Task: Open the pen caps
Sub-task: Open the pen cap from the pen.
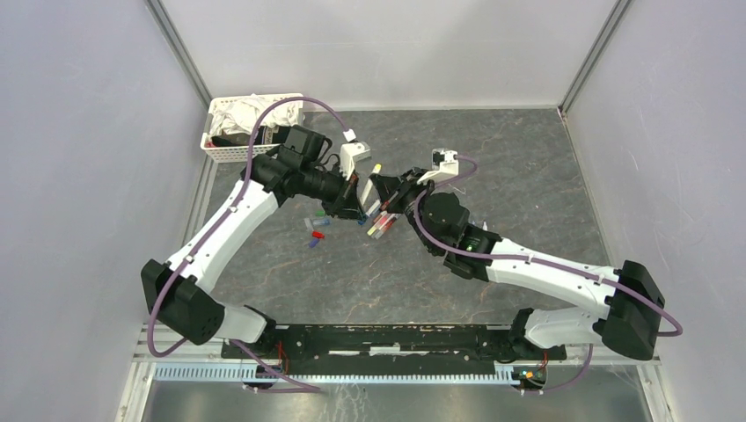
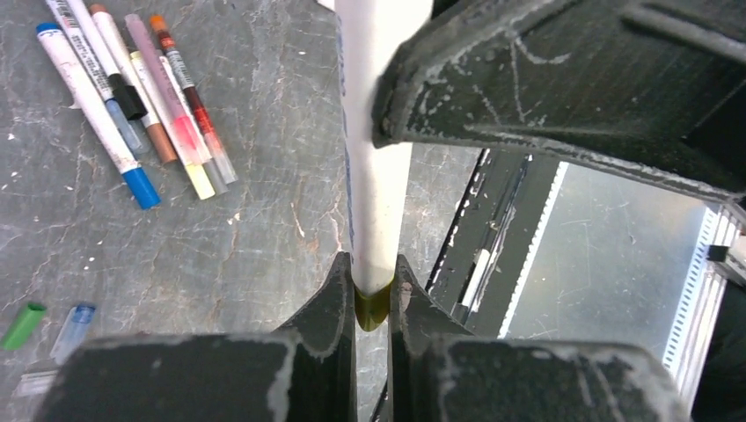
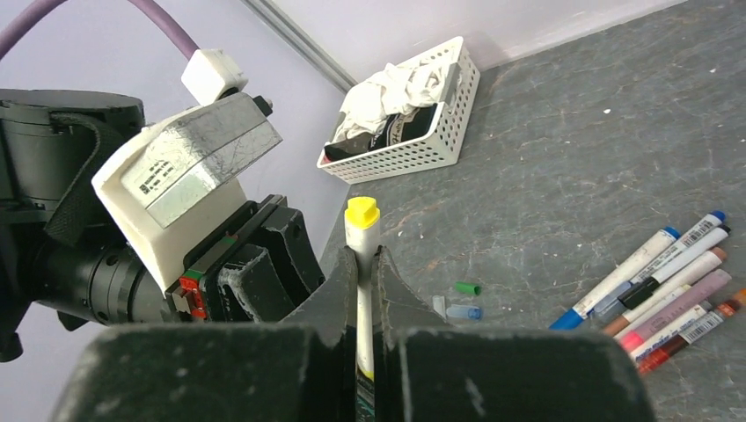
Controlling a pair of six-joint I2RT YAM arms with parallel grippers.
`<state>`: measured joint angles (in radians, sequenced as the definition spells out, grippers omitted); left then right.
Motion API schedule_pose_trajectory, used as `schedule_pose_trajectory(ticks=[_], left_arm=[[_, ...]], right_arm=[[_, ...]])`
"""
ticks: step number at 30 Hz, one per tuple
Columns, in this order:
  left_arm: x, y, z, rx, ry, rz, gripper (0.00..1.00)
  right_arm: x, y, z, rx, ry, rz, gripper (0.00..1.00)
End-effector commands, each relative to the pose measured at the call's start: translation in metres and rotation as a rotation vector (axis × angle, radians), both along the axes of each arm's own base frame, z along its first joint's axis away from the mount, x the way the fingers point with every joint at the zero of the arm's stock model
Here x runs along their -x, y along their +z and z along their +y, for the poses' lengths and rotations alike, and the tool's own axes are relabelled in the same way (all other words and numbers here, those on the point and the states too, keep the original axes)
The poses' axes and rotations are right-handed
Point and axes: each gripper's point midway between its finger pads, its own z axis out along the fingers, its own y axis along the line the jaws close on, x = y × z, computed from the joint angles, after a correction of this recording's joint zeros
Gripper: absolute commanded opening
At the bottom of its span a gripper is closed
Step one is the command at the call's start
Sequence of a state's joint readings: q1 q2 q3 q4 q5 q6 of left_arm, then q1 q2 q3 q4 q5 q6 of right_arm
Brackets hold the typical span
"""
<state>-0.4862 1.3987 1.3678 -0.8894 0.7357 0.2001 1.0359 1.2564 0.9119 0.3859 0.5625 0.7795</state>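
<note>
The held pen (image 2: 374, 176) is showing a white barrel and its pinched cap (image 2: 373, 309) is showing olive-yellow. The loose pens (image 2: 132, 97) are showing blue, black, brown, pink, yellow and red. A green cap (image 3: 467, 287) and a pale blue cap (image 3: 464, 311) are lying on the dark grey, pale-veined table (image 1: 528, 176).

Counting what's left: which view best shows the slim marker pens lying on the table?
Left wrist: the slim marker pens lie fanned out, close and unobstructed. Right wrist catches them at its edge; top external shows them tiny.

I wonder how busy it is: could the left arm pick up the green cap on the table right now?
Probably not yet: the left gripper is shut on the yellow pen that the right gripper also holds. The green cap lies uncovered.
</note>
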Motion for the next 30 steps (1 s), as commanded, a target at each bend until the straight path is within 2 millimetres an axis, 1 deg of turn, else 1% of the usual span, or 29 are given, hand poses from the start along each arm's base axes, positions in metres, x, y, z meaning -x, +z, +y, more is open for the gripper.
schedule_pose_trajectory(ticks=[1, 2, 3, 4, 5, 6, 7, 8, 10, 11, 13, 14, 16, 19, 21, 25, 30], left_arm=[[-0.013, 0.010, 0.011, -0.050, 0.032, -0.144, 0.02], [-0.015, 0.009, 0.015, -0.069, 0.032, -0.167, 0.02], [-0.017, 0.007, 0.019, -0.092, 0.037, -0.193, 0.02], [-0.018, 0.005, 0.024, -0.118, 0.035, -0.221, 0.02], [-0.019, 0.003, 0.030, -0.150, 0.018, -0.253, 0.02], [-0.019, -0.001, 0.038, -0.192, 0.005, -0.288, 0.02], [-0.019, -0.012, 0.060, -0.306, -0.070, -0.413, 0.02], [-0.019, -0.015, 0.070, -0.353, -0.102, -0.468, 0.02], [-0.015, -0.026, 0.087, -0.439, -0.177, -0.562, 0.02], [-0.010, -0.031, 0.095, -0.475, -0.220, -0.603, 0.02], [0.000, -0.040, 0.104, -0.523, -0.322, -0.661, 0.02], [0.005, -0.043, 0.106, -0.539, -0.372, -0.682, 0.02], [0.010, -0.046, 0.111, -0.582, -0.440, -0.720, 0.02], [0.014, -0.048, 0.116, -0.639, -0.543, -0.772, 0.02], [0.014, -0.049, 0.119, -0.674, -0.594, -0.802, 0.02], [0.011, -0.050, 0.122, -0.733, -0.663, -0.851, 0.02], [0.009, -0.047, 0.117, -0.758, -0.697, -0.874, 0.02]], right_arm=[[0.003, 0.014, -0.009, -0.010, -0.046, -0.015, 0.00], [0.003, 0.011, -0.009, 0.002, -0.044, -0.010, 0.03], [0.004, 0.010, -0.006, 0.019, -0.023, -0.017, 0.11], [0.005, 0.013, -0.002, 0.048, 0.007, -0.036, 0.19], [0.003, 0.013, 0.003, 0.092, 0.044, -0.042, 0.29], [0.001, 0.012, 0.008, 0.138, 0.105, -0.027, 0.36], [-0.006, 0.011, 0.003, 0.190, 0.236, -0.001, 0.46], [-0.009, 0.011, -0.003, 0.180, 0.274, 0.005, 0.47], [-0.010, 0.005, -0.015, 0.166, 0.357, 0.026, 0.52], [-0.007, 0.002, -0.017, 0.168, 0.401, 0.040, 0.54], [-0.002, -0.005, -0.017, 0.182, 0.476, 0.064, 0.57], [0.003, -0.009, -0.014, 0.188, 0.524, 0.078, 0.59], [0.014, -0.021, -0.004, 0.194, 0.643, 0.113, 0.62], [0.037, -0.043, 0.017, 0.164, 0.845, 0.193, 0.66], [0.048, -0.052, 0.026, 0.158, 0.908, 0.215, 0.67], [0.068, -0.059, 0.045, 0.167, 1.018, 0.232, 0.69], [0.086, -0.067, 0.062, 0.155, 1.103, 0.254, 0.69]])
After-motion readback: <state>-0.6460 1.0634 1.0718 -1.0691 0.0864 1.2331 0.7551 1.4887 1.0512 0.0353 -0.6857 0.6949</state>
